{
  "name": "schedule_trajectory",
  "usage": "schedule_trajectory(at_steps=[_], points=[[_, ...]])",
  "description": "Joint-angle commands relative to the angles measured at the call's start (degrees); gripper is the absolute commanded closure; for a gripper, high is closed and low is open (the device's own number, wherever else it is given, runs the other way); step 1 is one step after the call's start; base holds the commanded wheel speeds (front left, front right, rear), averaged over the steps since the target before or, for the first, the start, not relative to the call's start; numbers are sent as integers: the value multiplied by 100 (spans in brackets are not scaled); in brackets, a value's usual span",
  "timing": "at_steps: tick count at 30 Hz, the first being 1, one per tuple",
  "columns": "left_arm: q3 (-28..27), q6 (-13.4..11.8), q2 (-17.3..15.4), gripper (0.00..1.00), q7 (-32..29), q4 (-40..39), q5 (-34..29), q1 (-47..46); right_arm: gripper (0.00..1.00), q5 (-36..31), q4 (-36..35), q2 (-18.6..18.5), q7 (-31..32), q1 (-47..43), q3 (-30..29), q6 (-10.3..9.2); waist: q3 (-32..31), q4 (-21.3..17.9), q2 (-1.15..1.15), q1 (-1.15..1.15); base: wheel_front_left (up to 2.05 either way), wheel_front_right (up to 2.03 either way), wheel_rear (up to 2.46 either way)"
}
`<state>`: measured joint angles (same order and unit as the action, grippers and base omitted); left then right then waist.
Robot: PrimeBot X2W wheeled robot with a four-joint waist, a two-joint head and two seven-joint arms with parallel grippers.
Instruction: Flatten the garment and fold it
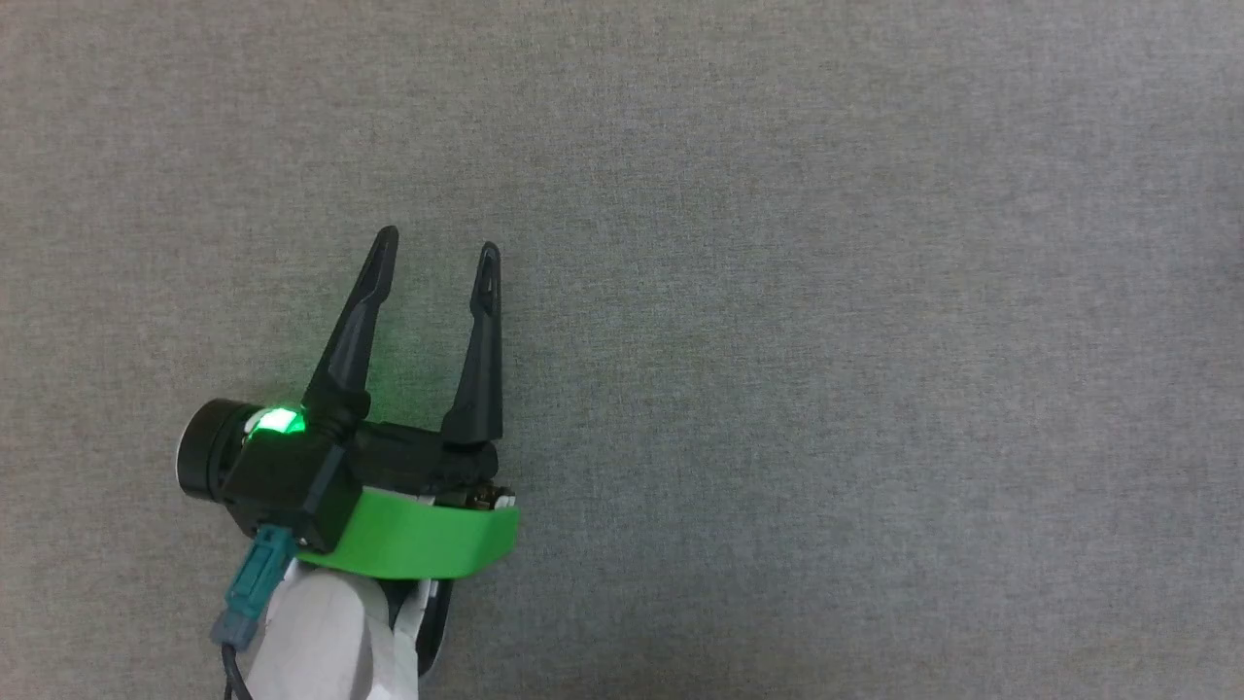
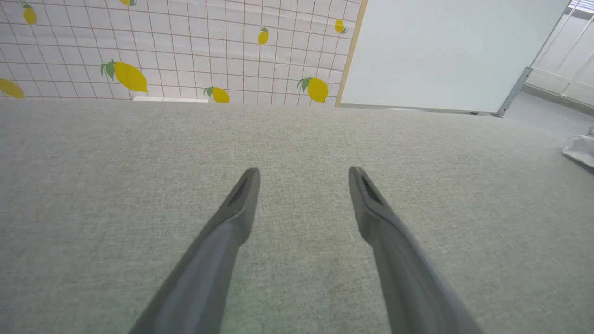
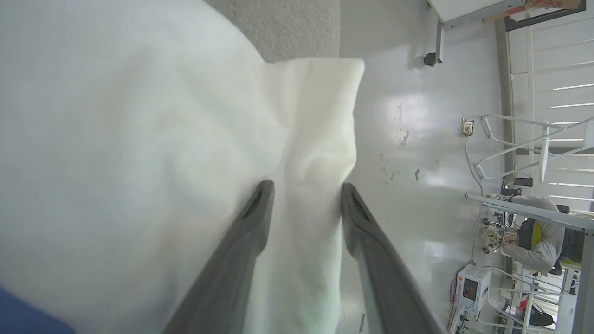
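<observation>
Right wrist view puts the shirt (image 3: 139, 139) right at my right gripper (image 3: 306, 190). A bunched white fold sits between the two fingers and carries on past the tips, its length roughly in line with them. The broad white body spreads off to the left of that hand, and a sliver of blue shows at the lower left corner. The fingers stand partly apart with the cloth touching at least the right one. They are opening, not pinching it.

Beyond the fold I see shiny floor (image 3: 408, 139) and a corner of the grey table (image 3: 287, 28), so I judge this part of the cloth is off the table.

My left gripper (image 1: 437, 241) is spread wide with nothing in it, low over bare table. From its wrist camera, a small white scrap (image 2: 580, 149) lies far off to the right of its fingers. It may be the shirt, but it is too small to be sure.

So the right arm is the near one, and the left would have to travel to its own right to reach any cloth.
</observation>
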<state>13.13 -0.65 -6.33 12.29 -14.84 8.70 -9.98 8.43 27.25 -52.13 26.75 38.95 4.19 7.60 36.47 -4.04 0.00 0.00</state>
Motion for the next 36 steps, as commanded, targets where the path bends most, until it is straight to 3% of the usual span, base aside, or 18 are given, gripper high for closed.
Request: schedule_trajectory(at_steps=[1,9,17,24,32,36], points=[[-41,-49,-35,0,53,5,-1,-81,0,-44,111,36,-67,119,19,-11,-176,22,0,0,0,0,0],[-126,-190,-12,0,165,247,47,199,0,-66,650,146,-400,84,111,-11,-1026,58,0,0,0,0,0],[-138,-230,11,0,200,578,232,710,0,258,384,876,-975,-429,-220,-11,-2203,156,0,0,0,0,0],[-191,-317,4,0,105,624,421,1216,0,308,-794,1738,-1096,-1447,-878,-11,-2897,268,0,0,0,0,0],[-244,-427,-17,0,51,601,527,1646,0,-28,-2910,3198,-917,-2896,-1531,-11,-3285,355,0,0,0,0,0],[-251,-458,-43,0,52,623,544,1788,0,-217,-3658,3873,-1137,-3515,-1709,-11,-3363,399,0,0,0,0,0]])
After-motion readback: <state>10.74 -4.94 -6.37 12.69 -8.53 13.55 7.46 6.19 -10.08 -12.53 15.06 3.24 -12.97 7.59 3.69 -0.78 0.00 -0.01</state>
